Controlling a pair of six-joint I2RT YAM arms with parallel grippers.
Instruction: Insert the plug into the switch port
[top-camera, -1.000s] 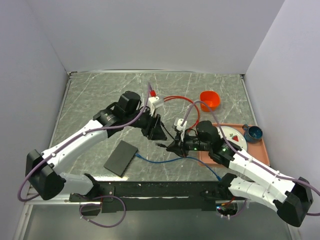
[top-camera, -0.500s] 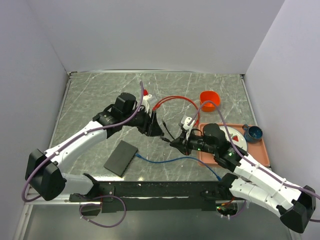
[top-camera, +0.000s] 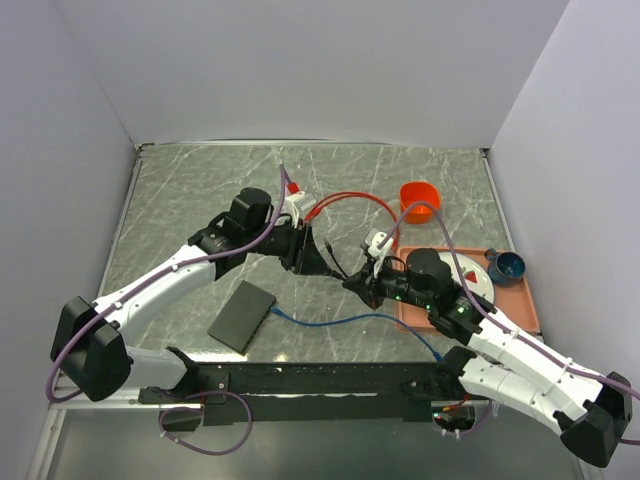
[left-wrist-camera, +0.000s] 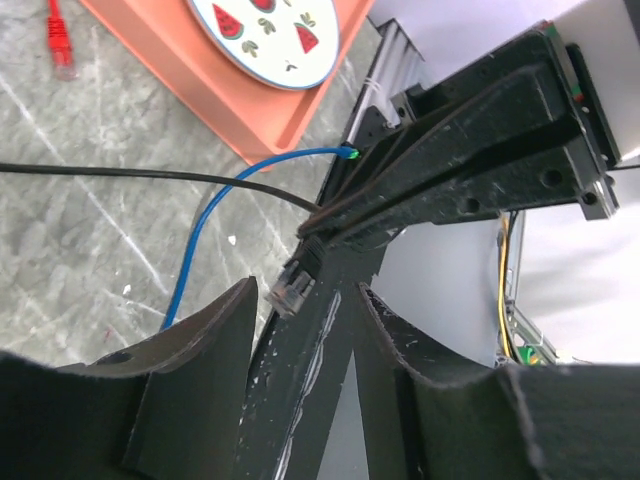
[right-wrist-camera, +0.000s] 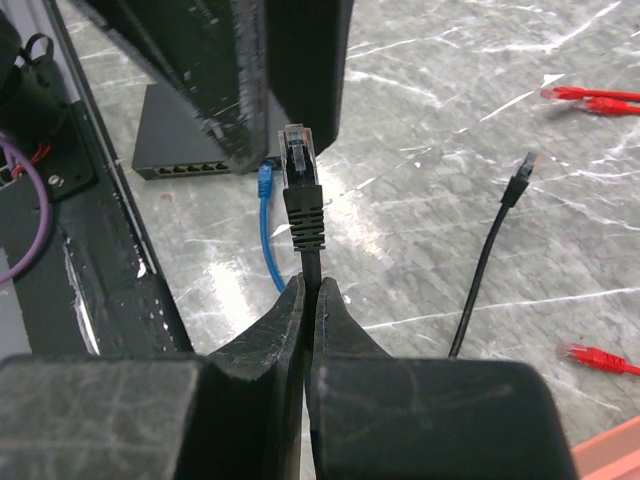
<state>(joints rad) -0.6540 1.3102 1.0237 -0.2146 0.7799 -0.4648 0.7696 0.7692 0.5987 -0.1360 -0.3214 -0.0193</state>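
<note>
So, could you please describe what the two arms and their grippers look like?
The left arm and right arm have white link shells with black joints and black bases. A purple cable runs along each. The left gripper and right gripper have matte black fingers, scuffed with whitish scratches.

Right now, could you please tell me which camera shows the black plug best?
The right wrist view: the black plug stands upright and sharp above the right gripper, which pinches its cable. The left wrist view shows only its clear tip; from above it is too small.
</note>
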